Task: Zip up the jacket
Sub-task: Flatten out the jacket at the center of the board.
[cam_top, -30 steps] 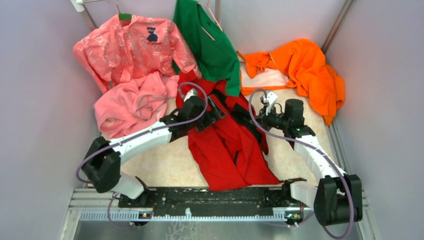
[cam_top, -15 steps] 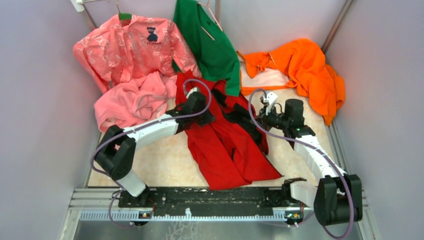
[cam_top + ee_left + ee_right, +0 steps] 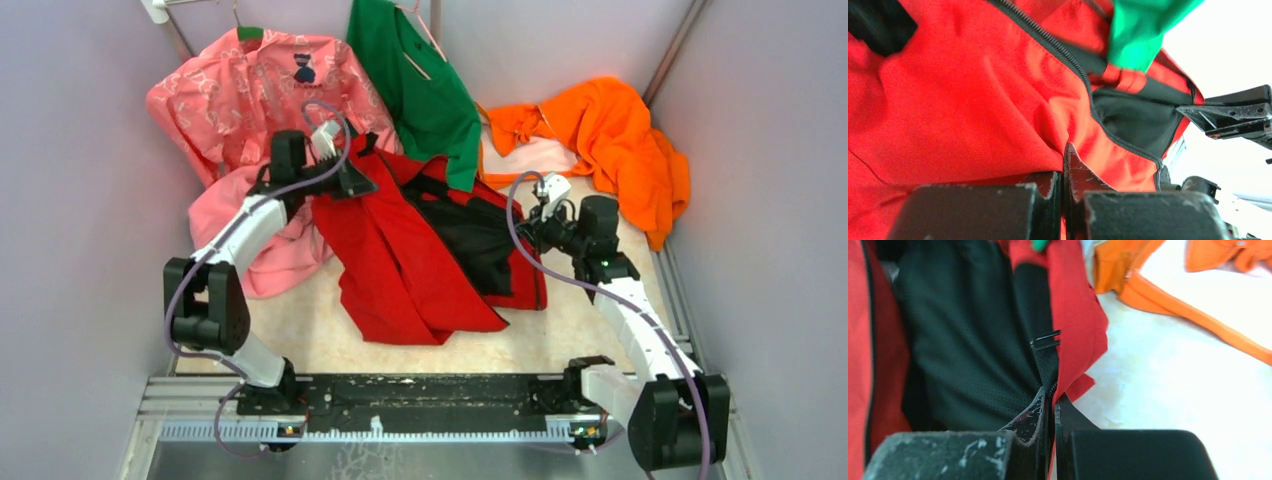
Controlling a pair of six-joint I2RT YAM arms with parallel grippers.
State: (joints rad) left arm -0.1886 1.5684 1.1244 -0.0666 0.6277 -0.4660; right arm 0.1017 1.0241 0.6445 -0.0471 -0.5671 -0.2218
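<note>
**Red jacket lies open on the table, pinched at both sides**

The jacket (image 3: pixel 400 260) is spread across the middle of the table (image 3: pixel 330 325), between the two arms. It is a thin, bright red shell with soft creases, and its front is open. One red panel fans out toward the near left, ending in a pointed hem. The other side is folded back so that the dark, finely perforated lining (image 3: pixel 475 235) faces up. A long dark zipper (image 3: pixel 1058 47) runs along the front edge, its two halves apart. The top of the jacket lies just under the hem of a hanging green garment (image 3: pixel 420 80).

The left gripper (image 3: pixel 350 180) is at the jacket's far-left edge. In the left wrist view its fingers (image 3: pixel 1048 182) are pressed together on a fold of red cloth. The right gripper (image 3: pixel 535 225) is at the right edge. In the right wrist view its fingers (image 3: pixel 1030 415) are closed on the dark edge strip where the lining meets the red cloth.

A pink fleece garment (image 3: pixel 270 235) touches the jacket's left side. An orange garment (image 3: pixel 610 135) lies at the far right.
</note>
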